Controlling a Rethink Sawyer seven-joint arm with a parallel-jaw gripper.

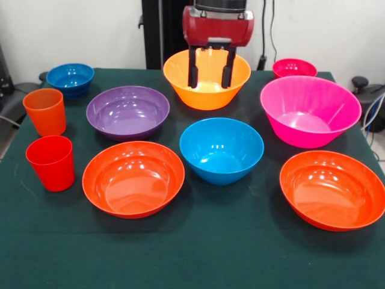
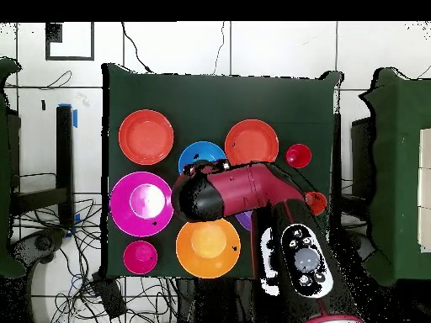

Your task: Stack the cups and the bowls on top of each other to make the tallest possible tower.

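Pincer (image 1: 211,77) hangs open and empty before the glossy yellow-orange plastic bowl (image 1: 207,90). I see nothing stacked on the bench (image 1: 210,253).

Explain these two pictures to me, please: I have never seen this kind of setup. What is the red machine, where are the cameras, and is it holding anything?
The red and black machine is a robot arm. Its grasping end, the pincer, hangs open and empty in front of the yellow-orange bowl.

One picture is taken from across the table, facing the robot. The other looks straight down from above, with the robot's base at the bottom, so the sides are swapped between them.

On the dark green table lie separate dishes, nothing stacked yet: a large pink bowl, a purple bowl, two shallow red-orange bowls, two blue bowls, a small pink-red bowl, plus an orange cup and a red cup.
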